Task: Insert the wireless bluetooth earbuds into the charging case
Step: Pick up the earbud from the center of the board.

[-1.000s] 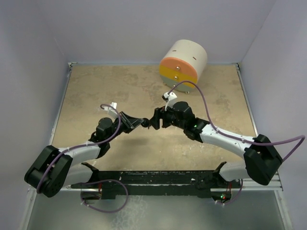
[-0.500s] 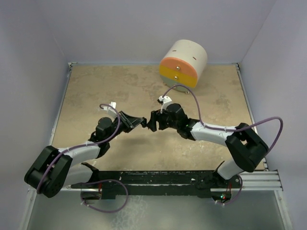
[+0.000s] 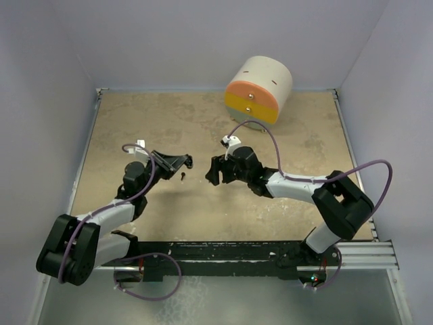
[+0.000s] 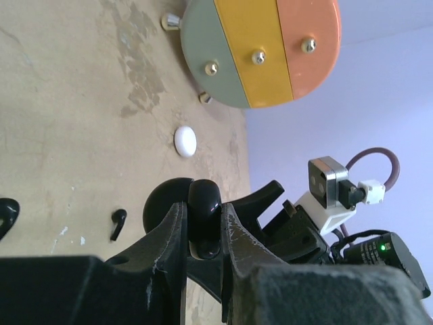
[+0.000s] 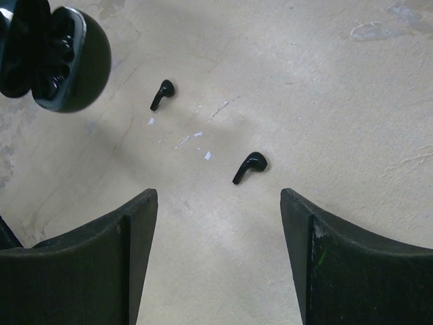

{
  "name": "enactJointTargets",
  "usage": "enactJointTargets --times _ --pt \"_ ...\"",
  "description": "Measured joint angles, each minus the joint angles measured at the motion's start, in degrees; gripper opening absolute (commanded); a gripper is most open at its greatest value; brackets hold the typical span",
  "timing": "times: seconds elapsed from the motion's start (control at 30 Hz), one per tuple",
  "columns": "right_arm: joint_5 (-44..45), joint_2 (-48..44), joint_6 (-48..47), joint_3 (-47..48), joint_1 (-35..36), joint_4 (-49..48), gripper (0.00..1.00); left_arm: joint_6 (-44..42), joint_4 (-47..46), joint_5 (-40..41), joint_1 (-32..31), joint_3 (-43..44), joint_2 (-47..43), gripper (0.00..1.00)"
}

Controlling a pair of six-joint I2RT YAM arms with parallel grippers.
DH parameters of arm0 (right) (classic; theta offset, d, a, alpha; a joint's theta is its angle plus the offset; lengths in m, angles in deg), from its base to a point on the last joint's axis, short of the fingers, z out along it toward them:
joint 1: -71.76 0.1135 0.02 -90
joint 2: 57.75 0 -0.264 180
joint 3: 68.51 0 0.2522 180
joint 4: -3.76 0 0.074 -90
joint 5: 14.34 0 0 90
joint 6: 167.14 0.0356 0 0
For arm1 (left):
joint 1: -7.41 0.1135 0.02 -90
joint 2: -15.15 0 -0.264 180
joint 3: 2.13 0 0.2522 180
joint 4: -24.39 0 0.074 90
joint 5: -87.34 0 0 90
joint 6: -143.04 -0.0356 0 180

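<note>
Looks like we're at the grab-the-first-bud step: left gripper (image 4: 204, 230) is clamped on the open charging case (image 5: 57, 57), right gripper (image 5: 216, 203) hovers fingers wide apart over the table (image 5: 352, 81) where the near earbud (image 5: 249, 168) and far earbud (image 5: 162, 94) lie loose, so next it has to drop and pinch one.

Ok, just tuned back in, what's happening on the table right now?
The left gripper is shut on the charging case, whose lid is open. Neither earbud is in it yet: one earbud lies on the table right under the right gripper, the second earbud nearer the case. The right gripper hangs open, holding nothing.
</note>
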Motion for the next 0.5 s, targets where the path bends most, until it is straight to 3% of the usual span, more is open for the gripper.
enactJointTargets --times 0.17,0.5 --pt "1.44 0.87 -0.50 3.10 0.04 2.10 0.66 1.33 -0.61 -2.93 5.86 0.00 0.22 0.00" --pt "2.58 14.29 -3.10 19.10 3.23 8.20 0.46 7.02 -7.02 -9.05 15.65 -1.68 0.44 0.00"
